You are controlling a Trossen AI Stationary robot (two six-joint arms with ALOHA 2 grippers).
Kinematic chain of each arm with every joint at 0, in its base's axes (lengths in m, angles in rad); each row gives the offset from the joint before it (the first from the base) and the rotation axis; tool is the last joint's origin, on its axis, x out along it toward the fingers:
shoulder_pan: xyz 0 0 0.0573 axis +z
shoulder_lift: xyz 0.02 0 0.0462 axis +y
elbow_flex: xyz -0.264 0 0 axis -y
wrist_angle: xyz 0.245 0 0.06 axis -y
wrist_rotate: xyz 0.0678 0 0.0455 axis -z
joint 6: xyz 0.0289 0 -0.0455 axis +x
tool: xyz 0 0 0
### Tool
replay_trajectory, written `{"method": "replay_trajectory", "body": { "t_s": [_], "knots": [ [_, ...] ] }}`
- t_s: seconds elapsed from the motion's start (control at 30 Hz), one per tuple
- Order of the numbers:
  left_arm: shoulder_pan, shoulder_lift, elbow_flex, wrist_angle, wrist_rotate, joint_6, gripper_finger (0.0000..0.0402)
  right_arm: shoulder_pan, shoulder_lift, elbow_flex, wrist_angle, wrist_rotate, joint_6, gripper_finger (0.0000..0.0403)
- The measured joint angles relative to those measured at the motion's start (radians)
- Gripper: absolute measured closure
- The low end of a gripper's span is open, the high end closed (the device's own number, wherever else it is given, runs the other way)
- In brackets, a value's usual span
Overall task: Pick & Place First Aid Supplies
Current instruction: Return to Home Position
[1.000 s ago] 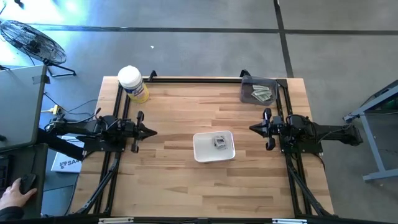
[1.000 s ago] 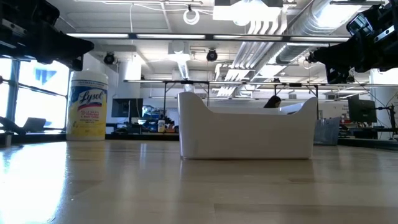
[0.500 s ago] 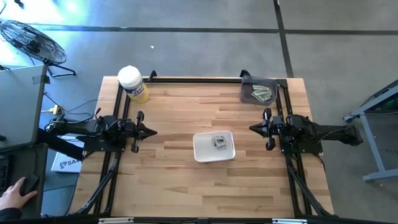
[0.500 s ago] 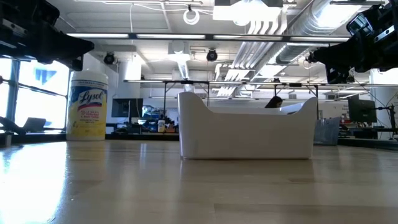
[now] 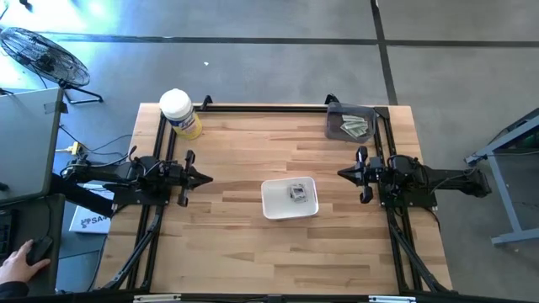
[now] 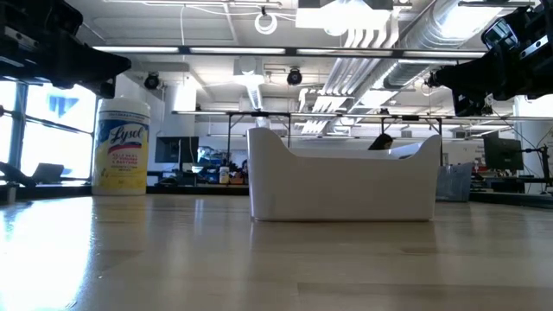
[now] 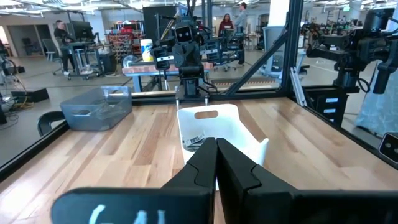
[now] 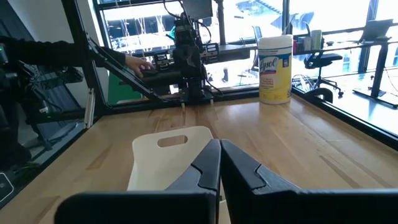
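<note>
A white tray (image 5: 274,206) stands at the table's middle with a few small white packets with dark print (image 5: 297,192) lying in it; it also shows in the low view (image 6: 342,181) and both wrist views (image 7: 233,127) (image 8: 161,158). A grey bin (image 5: 337,118) at the far right corner holds several pale greenish strips (image 5: 356,126). My left gripper (image 5: 208,178) is shut and empty, left of the tray, above the table. My right gripper (image 5: 340,173) is shut and empty, right of the tray.
A yellow canister with a white lid (image 5: 179,113) stands at the far left corner. A black frame (image 5: 253,107) runs along the table's far and side edges. Bare wood lies in front of the tray. A person's hand (image 5: 17,263) rests left of the table.
</note>
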Motion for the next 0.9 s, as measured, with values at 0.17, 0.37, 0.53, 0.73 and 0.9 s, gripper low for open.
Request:
{"method": "replay_trajectory", "body": {
  "t_s": [0.17, 0.37, 0.53, 0.73, 0.9],
  "knots": [
    [0.0, 0.0, 0.0, 0.0, 0.0, 0.0, 0.0401, 0.0, 0.0, 0.0, 0.0, 0.0, 0.0, 0.0397],
    [0.0, 0.0, 0.0, 0.0, 0.0, 0.0, 0.0401, 0.0, 0.0, 0.0, 0.0, 0.0, 0.0, 0.0397],
    [0.0, 0.0, 0.0, 0.001, -0.002, 0.0, 0.0401, 0.0, 0.0, 0.0, 0.0, 0.0, 0.0, 0.0397],
    [0.0, 0.0, 0.0, 0.001, -0.003, 0.0, 0.0401, 0.0, 0.0, 0.0, 0.0, 0.0, 0.0, 0.0396],
    [0.0, 0.0, 0.0, 0.001, -0.002, 0.0, 0.0401, 0.0, 0.0, 0.0, 0.0, 0.0, 0.0, 0.0396]
  ]
}}
